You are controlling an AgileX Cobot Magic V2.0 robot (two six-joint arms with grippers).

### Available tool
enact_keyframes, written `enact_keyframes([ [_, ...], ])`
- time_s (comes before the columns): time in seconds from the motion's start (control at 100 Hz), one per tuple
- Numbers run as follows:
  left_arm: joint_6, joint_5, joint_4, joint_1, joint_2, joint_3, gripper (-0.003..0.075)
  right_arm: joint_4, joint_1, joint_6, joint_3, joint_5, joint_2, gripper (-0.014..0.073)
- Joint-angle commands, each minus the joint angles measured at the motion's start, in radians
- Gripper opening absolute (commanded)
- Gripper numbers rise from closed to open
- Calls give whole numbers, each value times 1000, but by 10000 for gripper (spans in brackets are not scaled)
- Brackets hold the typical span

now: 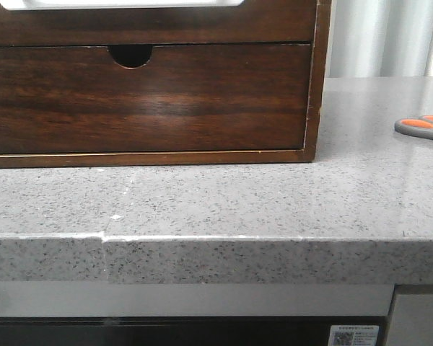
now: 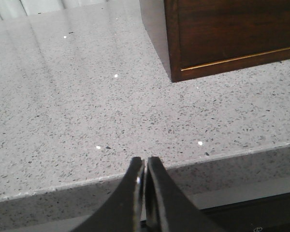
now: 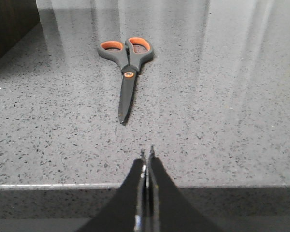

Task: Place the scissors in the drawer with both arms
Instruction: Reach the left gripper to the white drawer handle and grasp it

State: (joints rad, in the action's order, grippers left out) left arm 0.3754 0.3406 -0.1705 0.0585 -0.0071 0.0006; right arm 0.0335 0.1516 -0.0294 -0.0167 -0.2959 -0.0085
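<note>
With both end effectors clenched empty, the right end effector (image 3: 146, 157) may skid the flat scissors (image 3: 126, 72) across the glossy tabletop (image 3: 222, 111).

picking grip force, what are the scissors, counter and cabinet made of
Scissors: dark matte handles, likely plastic, with orange loop linings; blades look dark coated.
Counter: grey speckled stone or composite, polished, showing reflections.
Cabinet: dark brown wood grain, glossy sheen.

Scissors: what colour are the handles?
Dark grey with orange inner rings on the scissors; right wrist view shows it best.
</note>
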Motion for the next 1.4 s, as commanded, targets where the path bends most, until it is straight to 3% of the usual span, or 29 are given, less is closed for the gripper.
enact_keyframes([
  [0.0,-2,-33,-22,6,-29,24,-18,1,6,-8,-9,66,-20,-50],
  [0.79,-2,-33,-18,6,-29,24,-18,1,6,-8,-9,79,-20,-50],
  [0.91,-2,-43,-73,6,-29,24,-18,3,6,-8,-9,160,-20,-50],
  [1.0,-4,-106,-199,6,-29,24,-18,-21,6,-8,-9,291,-20,-50],
  [1.07,-4,-174,-421,6,-29,24,-19,-110,6,29,-9,379,-20,-50],
  [1.1,-4,-199,-598,6,-29,24,-19,-178,6,59,-9,402,-20,-50],
  [1.18,-4,-257,-850,6,-29,24,-18,-303,6,74,-9,397,-20,-50],
  [1.28,-4,-334,-1032,6,-29,24,-18,-399,6,74,-9,354,-20,-50],
  [1.39,-4,-359,-1100,6,-29,22,-19,-443,4,74,-4,343,-20,-50],
])
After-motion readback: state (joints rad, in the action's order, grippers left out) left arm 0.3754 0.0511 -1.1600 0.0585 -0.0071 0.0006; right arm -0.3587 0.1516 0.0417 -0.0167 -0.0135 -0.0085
